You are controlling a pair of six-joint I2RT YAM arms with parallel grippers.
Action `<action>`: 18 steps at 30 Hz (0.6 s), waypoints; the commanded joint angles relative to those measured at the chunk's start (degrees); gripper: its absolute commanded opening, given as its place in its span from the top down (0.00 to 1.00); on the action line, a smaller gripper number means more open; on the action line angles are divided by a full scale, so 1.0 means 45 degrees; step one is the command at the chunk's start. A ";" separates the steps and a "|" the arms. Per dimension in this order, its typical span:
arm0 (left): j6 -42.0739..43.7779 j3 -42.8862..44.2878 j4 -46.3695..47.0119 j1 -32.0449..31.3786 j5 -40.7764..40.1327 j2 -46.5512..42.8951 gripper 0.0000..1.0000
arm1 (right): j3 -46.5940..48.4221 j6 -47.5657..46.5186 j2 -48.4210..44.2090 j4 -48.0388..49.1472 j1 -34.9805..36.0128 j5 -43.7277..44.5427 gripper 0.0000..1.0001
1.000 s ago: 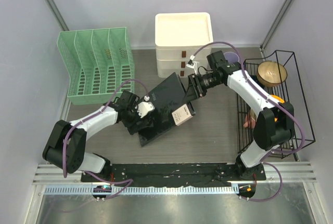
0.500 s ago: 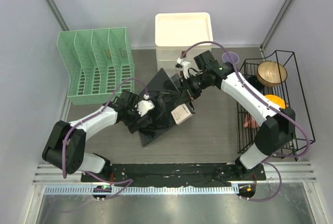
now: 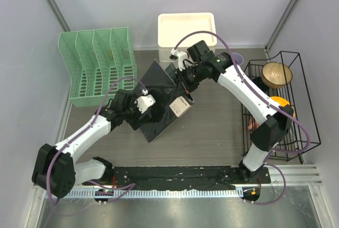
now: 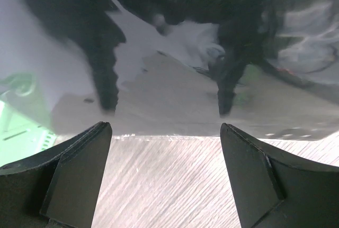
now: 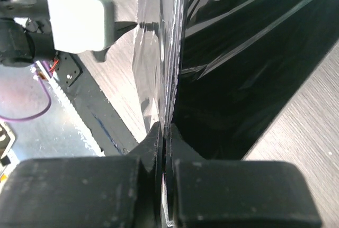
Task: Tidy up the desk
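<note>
The desk [image 3: 212, 133] is a grey-brown wood-grain top. A black glossy notebook [image 3: 159, 106] with a white label [image 3: 180, 106] stands tilted on it. Its far edge is raised and its near edge rests on the wood. My right gripper [image 3: 180, 78] is shut on the raised edge; in the right wrist view the jaws [image 5: 166, 133] pinch the thin edge of the notebook [image 5: 238, 53]. My left gripper [image 3: 142, 116] is open at the notebook's lower left side. In the left wrist view its fingers [image 4: 165, 133] straddle bare desk [image 4: 164, 185] just before the notebook's edge [image 4: 169, 96].
A green file rack [image 3: 98, 66] stands at the back left. White stacked drawers [image 3: 186, 29] stand at the back centre, with a purple cup [image 3: 235, 58] beside them. A black wire rack [image 3: 296, 133] on the right holds a wooden bowl [image 3: 276, 74]. A black rail [image 3: 175, 175] runs along the front.
My right gripper has moved left and toward the back with the notebook's edge, tipping the notebook up steeper and shifting it left. My left gripper has risen and shifted slightly toward the back.
</note>
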 commanded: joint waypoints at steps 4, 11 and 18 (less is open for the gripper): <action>-0.0959 -0.0032 0.1711 -0.0198 0.1183 -0.1249 0.13 | 0.1085 0.1166 -0.0205 0.0856 0.0204 0.2503 0.99; -0.1176 -0.0287 0.2417 -0.1075 0.1009 -0.1661 0.12 | 0.1337 0.2280 -0.0283 0.1013 0.0224 0.4788 0.99; -0.1097 -0.0170 0.2241 -0.1566 0.0168 -0.1348 0.12 | 0.0753 0.2984 -0.1122 0.0798 0.0361 0.3753 0.99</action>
